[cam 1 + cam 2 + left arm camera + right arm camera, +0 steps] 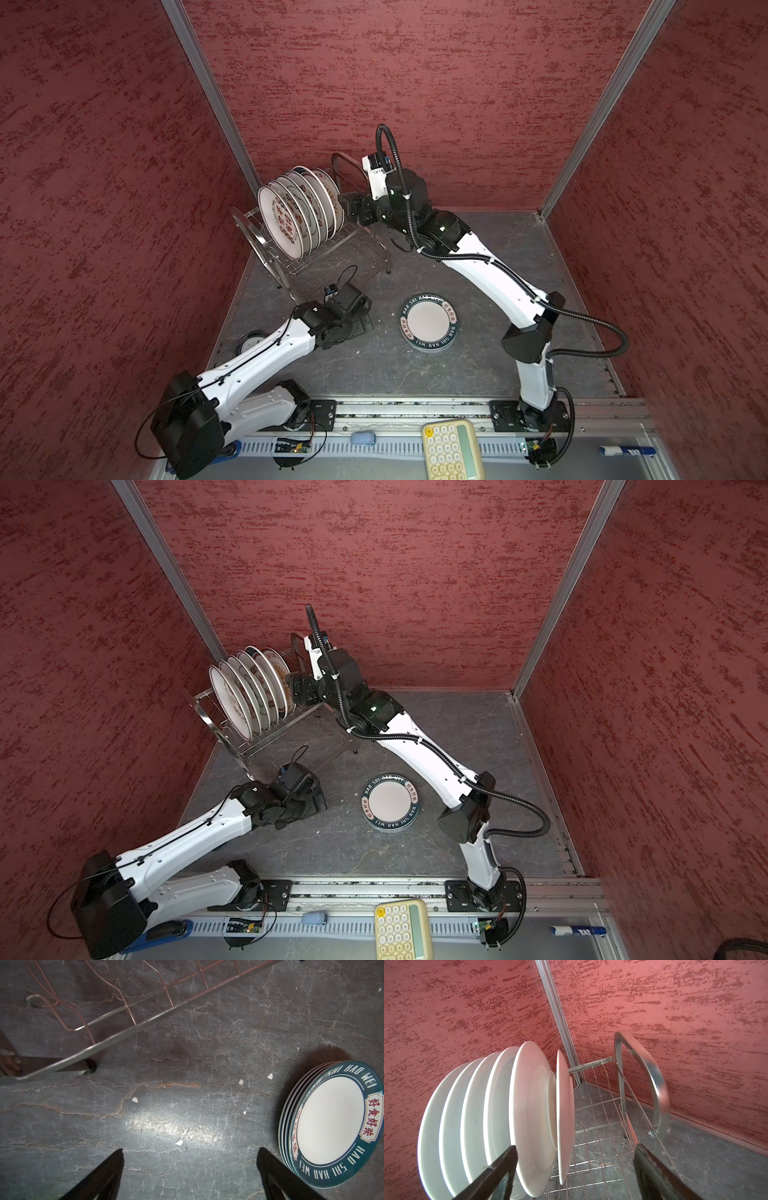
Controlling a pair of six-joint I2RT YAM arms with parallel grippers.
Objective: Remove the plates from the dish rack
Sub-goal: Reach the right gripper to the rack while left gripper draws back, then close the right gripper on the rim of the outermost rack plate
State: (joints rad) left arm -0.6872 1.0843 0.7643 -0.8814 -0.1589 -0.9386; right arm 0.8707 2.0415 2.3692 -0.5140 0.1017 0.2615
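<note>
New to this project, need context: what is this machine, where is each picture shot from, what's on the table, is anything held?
Two robot arms with two-finger grippers stand at the front of a dark table. Both top views come from a pair of overhead cameras; the other two come from cameras on the arms' wrists. At the back left a steel dish rack holds a row of upright plates; a stack of teal-rimmed plates lies flat mid-table. The right gripper is at the rack's end plates, jaws open, gripping nothing yet. The left gripper hovers open over the table near that stack, empty.

Overhead stereo pair, close wrist views
</note>
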